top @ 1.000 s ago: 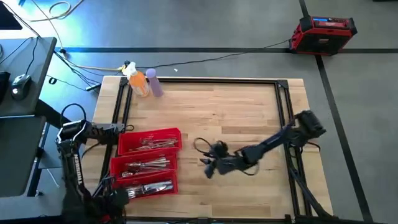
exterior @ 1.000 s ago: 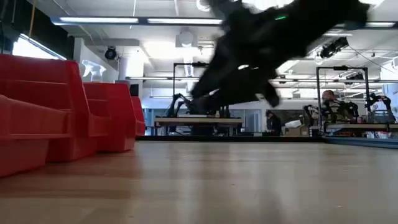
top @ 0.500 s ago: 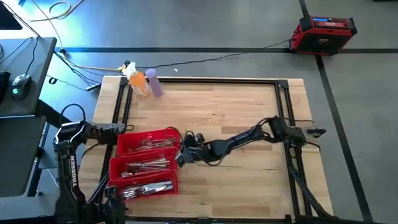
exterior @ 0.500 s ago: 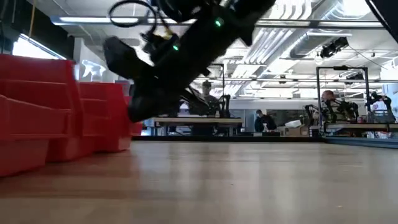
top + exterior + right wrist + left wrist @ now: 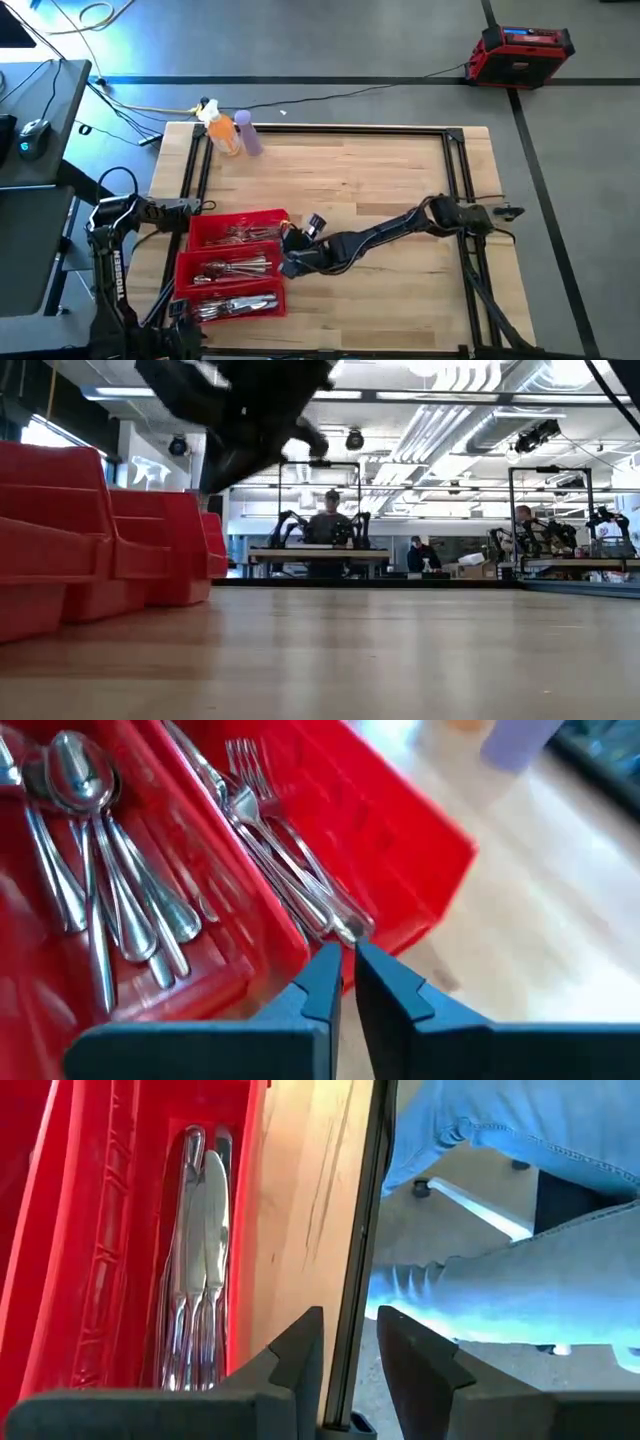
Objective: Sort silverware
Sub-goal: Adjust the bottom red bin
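Note:
The silverware lies sorted in a red three-compartment tray at the table's left: forks in the far compartment, spoons in the middle one, knives in the near one. My right gripper reaches over the tray's right end, nearly shut on one fork's handle. In the low view it shows as a dark blur above the tray. My left gripper waits open at the table's near left corner, beside the knife compartment. My right gripper pinches the handle end of one fork between its two fingertips. It comes slanting down from the table's right side, along the fork. The fork's tine end lies in the far compartment among the other forks.
An orange bottle and a purple bottle stand at the far left corner. A black frame rail runs along the table's edges. A person's legs in jeans are just beyond the near left edge. Bare wood spreads right of the tray.
My right gripper has swept from the table's middle toward the left edge, stretching out until it reaches the right end of the red tray's far compartment. In the low view it has crossed leftward and risen.

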Robot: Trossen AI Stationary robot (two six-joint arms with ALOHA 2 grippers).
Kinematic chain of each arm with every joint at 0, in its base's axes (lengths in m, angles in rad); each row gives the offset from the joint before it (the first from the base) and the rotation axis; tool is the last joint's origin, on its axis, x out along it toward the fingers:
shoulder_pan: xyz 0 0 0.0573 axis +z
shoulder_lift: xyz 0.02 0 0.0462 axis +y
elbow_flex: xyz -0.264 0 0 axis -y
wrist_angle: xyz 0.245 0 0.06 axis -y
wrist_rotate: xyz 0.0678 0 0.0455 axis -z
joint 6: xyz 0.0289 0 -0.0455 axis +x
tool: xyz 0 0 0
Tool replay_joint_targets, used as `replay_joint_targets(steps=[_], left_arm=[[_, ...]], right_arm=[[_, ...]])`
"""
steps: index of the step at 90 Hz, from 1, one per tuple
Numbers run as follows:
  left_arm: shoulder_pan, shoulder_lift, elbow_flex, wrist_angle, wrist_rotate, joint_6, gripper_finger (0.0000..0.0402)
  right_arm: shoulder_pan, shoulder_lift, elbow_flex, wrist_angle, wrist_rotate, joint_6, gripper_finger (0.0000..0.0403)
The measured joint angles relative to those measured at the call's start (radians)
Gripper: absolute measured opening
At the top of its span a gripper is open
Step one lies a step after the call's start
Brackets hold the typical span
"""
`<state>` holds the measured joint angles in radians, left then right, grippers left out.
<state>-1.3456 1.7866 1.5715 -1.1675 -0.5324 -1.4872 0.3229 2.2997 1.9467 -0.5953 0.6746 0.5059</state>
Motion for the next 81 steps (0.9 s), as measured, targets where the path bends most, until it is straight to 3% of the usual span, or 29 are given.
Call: replay_joint_targets(steps=[14, 26, 42, 65, 81], left_arm=[[-0.004, 0.021, -0.001, -0.001, 0.128, -0.044, 0.0079], [-0.011, 0.067, -0.003, 0.04, 0.214, -0.072, 0.0069], [-0.014, 0.123, -0.002, 0.163, 0.209, -0.042, 0.0044], [-0.011, 0.212, -0.005, -0.053, 0.29, -0.109, 0.001], [-0.013, 0.235, -0.003, -0.212, 0.365, -0.127, 0.0007]], right_arm=[[0.069, -0.003, 0.049, -0.097, 0.029, -0.069, 0.0016], [0.16, -0.002, 0.049, -0.092, -0.022, -0.109, 0.0016], [0.26, -0.002, 0.049, -0.04, -0.032, -0.164, 0.0016], [0.318, -0.002, 0.049, 0.034, -0.029, -0.236, 0.0016], [0.287, -0.002, 0.048, 0.031, -0.097, -0.153, 0.0016]])
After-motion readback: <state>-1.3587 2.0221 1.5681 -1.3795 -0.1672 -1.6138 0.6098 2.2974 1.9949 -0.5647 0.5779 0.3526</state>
